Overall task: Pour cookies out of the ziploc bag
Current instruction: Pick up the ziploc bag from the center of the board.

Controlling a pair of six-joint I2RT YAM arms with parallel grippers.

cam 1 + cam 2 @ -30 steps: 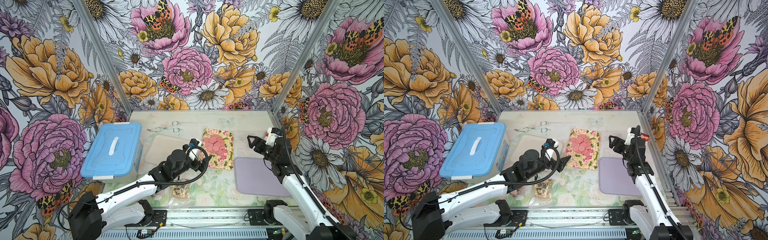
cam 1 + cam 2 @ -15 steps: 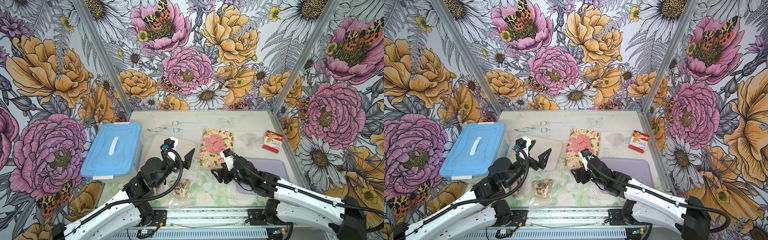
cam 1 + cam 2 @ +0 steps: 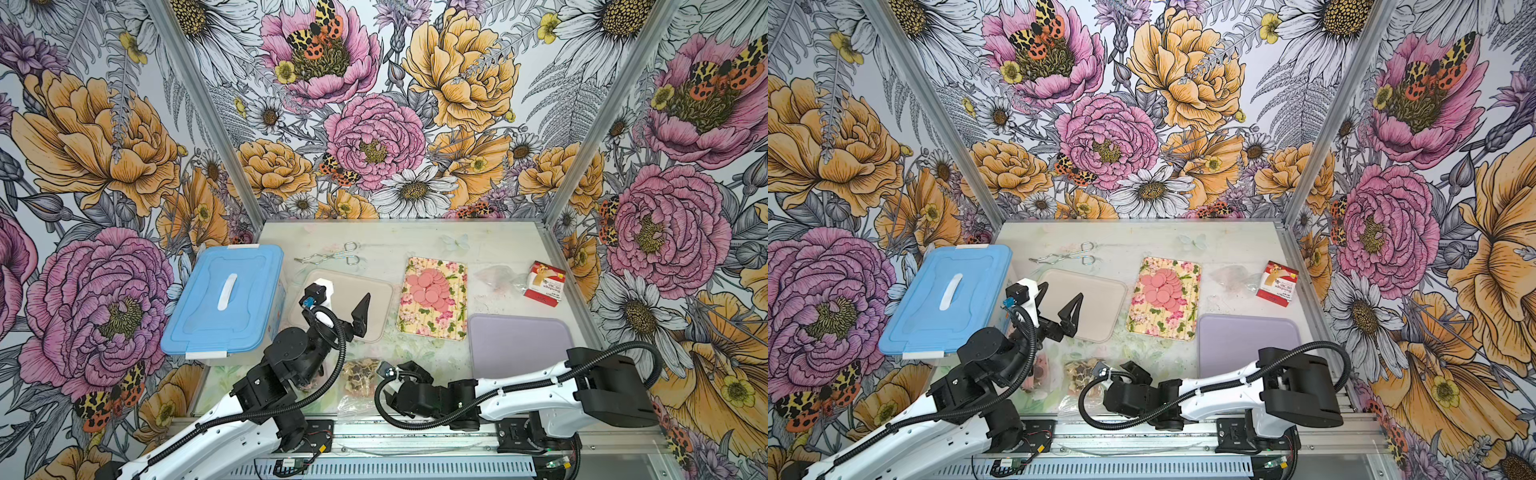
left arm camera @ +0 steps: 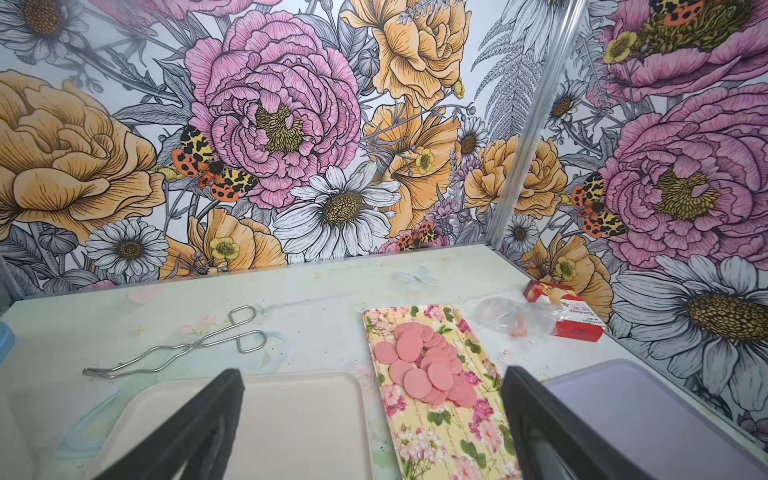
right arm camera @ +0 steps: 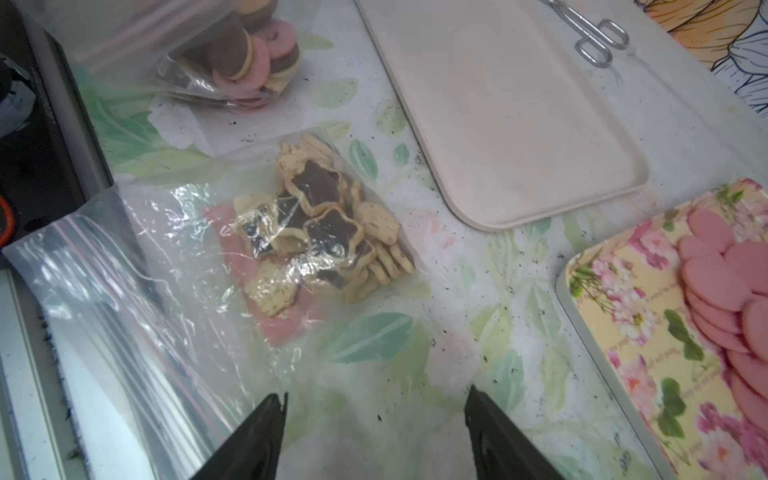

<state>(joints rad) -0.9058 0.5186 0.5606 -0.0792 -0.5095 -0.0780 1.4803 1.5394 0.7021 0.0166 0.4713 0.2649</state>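
A clear ziploc bag (image 5: 324, 224) of beige and dark-brown star cookies (image 3: 359, 374) lies flat near the table's front edge. My right gripper (image 5: 376, 415) hovers low just beside it, jaws open and empty. A second bag of pink, brown and yellow ring cookies (image 5: 249, 62) lies to its left, partly under my left arm in a top view (image 3: 1038, 374). Pink round cookies (image 3: 430, 289) are heaped on a floral tray (image 3: 432, 324). My left gripper (image 3: 340, 307) hangs wide open and empty over a beige tray (image 4: 299, 424).
A blue lidded box (image 3: 224, 299) stands at the left. Metal tongs (image 3: 332, 257) lie behind the beige tray. A purple tray (image 3: 519, 345) sits front right, with an empty crumpled bag (image 3: 496, 278) and a red carton (image 3: 544, 282) behind it.
My right arm swung from the back right down to the front centre beside the star-cookie bag, its jaws narrowing slightly. My left arm drew back and rose over the beige tray.
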